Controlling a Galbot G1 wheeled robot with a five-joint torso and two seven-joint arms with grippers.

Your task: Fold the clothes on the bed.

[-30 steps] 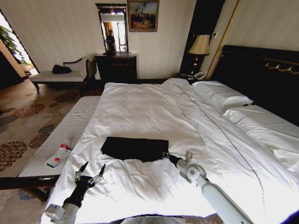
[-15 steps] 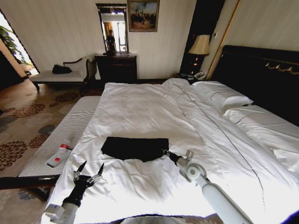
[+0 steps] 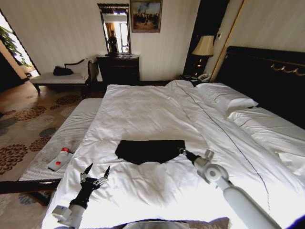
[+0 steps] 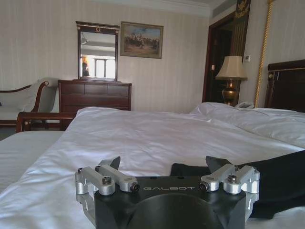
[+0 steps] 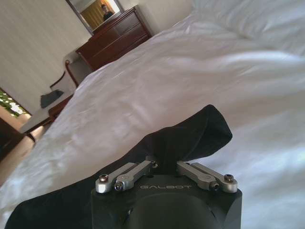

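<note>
The clothes [image 3: 150, 150], a black shirt folded into a flat band, lie on the white bed [image 3: 143, 109] toward its near end. My right gripper [image 3: 182, 151] is at the shirt's right edge, shut on the cloth. In the right wrist view its fingers [image 5: 138, 170] meet on a raised fold of the clothes [image 5: 190, 133]. My left gripper [image 3: 96, 172] hovers open over the duvet, in front of and left of the shirt, touching nothing. The left wrist view has its spread fingertips [image 4: 113, 163] with the clothes [image 4: 281, 181] off to one side.
A striped bench [image 3: 62, 133] runs along the bed's left side with a white and red bottle [image 3: 59, 160] on it. Pillows [image 3: 226, 98] and a dark headboard [image 3: 267, 76] are at the right. A dresser [image 3: 118, 69] and lamp [image 3: 204, 46] stand by the far wall.
My right gripper has moved to the right, dragging the shirt along the duvet with it. The left gripper has shifted slightly right and stays open.
</note>
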